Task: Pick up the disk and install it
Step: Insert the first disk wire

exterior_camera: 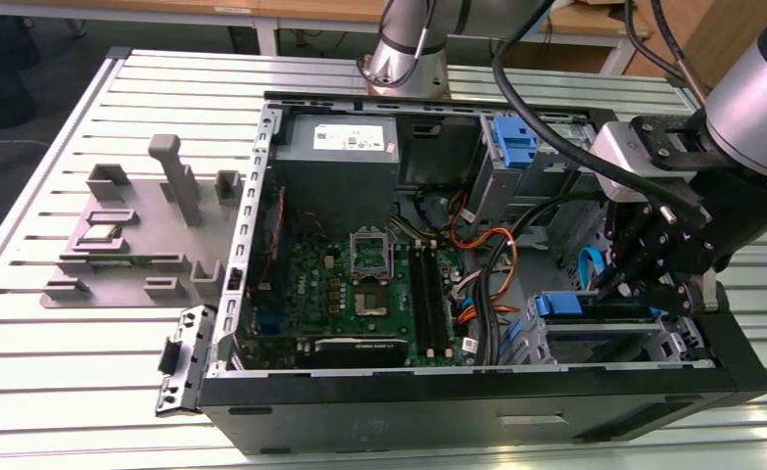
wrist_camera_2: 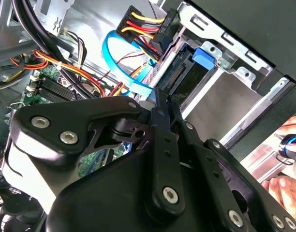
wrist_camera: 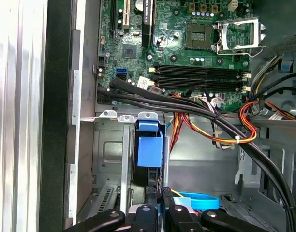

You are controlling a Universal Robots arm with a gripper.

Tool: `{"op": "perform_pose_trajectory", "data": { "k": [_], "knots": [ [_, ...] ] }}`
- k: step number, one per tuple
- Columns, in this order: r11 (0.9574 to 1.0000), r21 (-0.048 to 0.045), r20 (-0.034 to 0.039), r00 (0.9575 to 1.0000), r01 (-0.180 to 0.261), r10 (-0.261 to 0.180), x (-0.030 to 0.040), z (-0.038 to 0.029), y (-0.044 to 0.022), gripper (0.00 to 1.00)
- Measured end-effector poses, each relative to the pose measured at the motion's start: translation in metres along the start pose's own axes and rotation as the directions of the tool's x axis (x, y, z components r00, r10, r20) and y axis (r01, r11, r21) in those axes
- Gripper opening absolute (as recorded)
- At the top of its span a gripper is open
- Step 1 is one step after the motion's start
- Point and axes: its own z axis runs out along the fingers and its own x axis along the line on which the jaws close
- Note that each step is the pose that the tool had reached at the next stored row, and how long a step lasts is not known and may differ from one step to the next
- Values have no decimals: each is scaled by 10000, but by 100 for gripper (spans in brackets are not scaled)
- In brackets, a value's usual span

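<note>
On the exterior view's left, grey fixtures (exterior_camera: 135, 230) stand on the slatted table (exterior_camera: 43, 372); then comes the open computer case (exterior_camera: 475, 411) with its green motherboard (exterior_camera: 357, 284). At the exterior view's right, the gripper (exterior_camera: 638, 284) reaches into the drive bay (exterior_camera: 605, 338), where the disk (wrist_camera: 150, 147) stands on edge with its blue carrier rail showing. The fingers (wrist_camera: 153, 203) look closed narrowly on its edge, though the contact itself is probably hidden

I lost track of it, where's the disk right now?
The disk stands on edge in the drive bay at the exterior view's right of the open case, beneath the gripper, beside the motherboard.
</note>
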Motion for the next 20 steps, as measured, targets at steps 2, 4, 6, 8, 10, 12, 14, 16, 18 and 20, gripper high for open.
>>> {"op": "perform_pose_trajectory", "data": {
  "k": [2,4,6,8,10,12,14,16,18,20],
  "knots": [
    [10000,0,1,10000,2,-2,1,4,1,16],
    [10000,0,1,10000,1,-1,1,14,2,16],
    [10000,0,-1,10000,1,-1,1,21,3,16],
    [10000,0,0,10000,1,-1,2,30,3,16],
    [10000,0,-2,10000,1,-1,2,31,3,16],
    [10000,0,2,10000,0,0,3,44,3,16],
    [10000,0,-2,10000,1,-1,3,59,3,16],
    [10000,0,-4,10000,1,-1,3,62,4,16],
    [10000,0,-1,10000,1,-1,4,65,3,16],
    [10000,0,-1,10000,1,-1,3,65,3,16]
  ]
}}
